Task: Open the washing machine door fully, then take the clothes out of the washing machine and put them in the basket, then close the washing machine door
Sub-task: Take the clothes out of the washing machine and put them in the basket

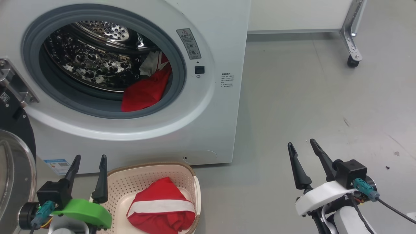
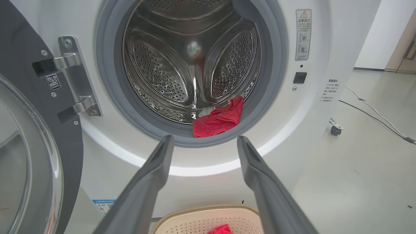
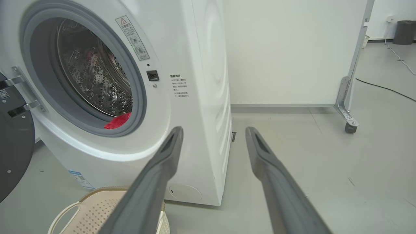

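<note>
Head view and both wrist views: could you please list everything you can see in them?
washing machine: one, white, ahead on the left
door: one, black with clear glass, swung open at the machine's left
drum: one, steel, inside the round port
clothes: two pieces, red with white; one at the drum's front edge, one in the basket
basket: one, cream with brown rim, on the floor before the machine
partition: one, white, on a caster, behind at the right
cables: two, black and white, on the grey floor
bin: one, dark, far corner
left claw: one, dark, open and empty, beside the basket
right claw: one, dark, open and empty, over the floor
</note>
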Available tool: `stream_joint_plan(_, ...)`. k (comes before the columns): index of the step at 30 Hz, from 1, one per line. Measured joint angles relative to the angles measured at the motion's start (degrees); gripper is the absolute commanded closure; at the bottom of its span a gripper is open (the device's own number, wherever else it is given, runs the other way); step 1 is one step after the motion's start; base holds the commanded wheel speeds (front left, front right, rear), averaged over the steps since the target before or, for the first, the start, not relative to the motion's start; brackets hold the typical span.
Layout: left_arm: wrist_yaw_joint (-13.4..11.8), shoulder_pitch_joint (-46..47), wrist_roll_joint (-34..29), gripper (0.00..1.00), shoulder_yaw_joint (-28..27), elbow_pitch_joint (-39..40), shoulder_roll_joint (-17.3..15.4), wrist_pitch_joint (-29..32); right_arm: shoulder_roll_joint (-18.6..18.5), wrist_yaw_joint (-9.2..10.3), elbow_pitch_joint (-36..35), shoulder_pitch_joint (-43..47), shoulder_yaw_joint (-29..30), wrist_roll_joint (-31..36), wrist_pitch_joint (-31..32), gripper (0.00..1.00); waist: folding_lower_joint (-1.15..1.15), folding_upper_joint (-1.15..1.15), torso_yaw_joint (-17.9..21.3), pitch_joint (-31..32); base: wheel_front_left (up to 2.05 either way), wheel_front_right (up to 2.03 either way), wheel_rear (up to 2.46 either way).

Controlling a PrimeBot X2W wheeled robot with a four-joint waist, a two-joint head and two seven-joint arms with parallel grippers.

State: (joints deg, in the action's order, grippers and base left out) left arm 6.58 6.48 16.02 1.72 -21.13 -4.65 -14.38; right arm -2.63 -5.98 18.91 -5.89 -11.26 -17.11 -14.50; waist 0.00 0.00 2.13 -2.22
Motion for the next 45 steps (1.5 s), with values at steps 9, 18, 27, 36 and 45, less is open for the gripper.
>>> stream_joint_plan(9, 0.0, -2.27, -0.49, 0.0, -0.03, 3.39, 0.29, 0.0, 0.01, 0.01, -0.63, 0.53, 0.07, -0.35, 0.0, 0.0, 0.0, 0.0, 0.47, -0.22, 0.0, 0.0, 0.0)
stream_joint_plan(18, 0.0, -3.85, -0.6, 0.0, -0.1, 5.46, 0.44, 0.0, 0.01, 0.09, -1.2, 0.53, 0.08, -0.35, 0.0, 0.0, 0.0, 0.0, 0.74, -0.78, 0.0, 0.0, 0.0)
stream_joint_plan(27, 0.01, -4.52, -1.02, 0.0, -0.08, 6.8, 0.63, 0.0, 0.01, 0.11, -1.43, 0.53, 0.1, -0.35, 0.0, 0.0, 0.0, 0.0, 0.9, -1.21, 0.0, 0.0, 0.0)
stream_joint_plan(36, 0.02, -5.56, -1.2, 0.0, -0.09, 7.31, 0.78, 0.0, 0.01, 0.14, -1.56, 0.53, 0.1, -0.35, 0.0, 0.0, 0.0, 0.0, 0.96, -1.2, 0.0, 0.0, 0.0)
stream_joint_plan(45, 0.02, -5.71, -1.2, 0.0, -0.1, 8.09, 1.04, 0.0, 0.01, 0.15, -1.58, 0.53, 0.09, -0.35, 0.0, 0.0, 0.0, 0.0, 0.96, -1.22, 0.0, 0.0, 0.0)
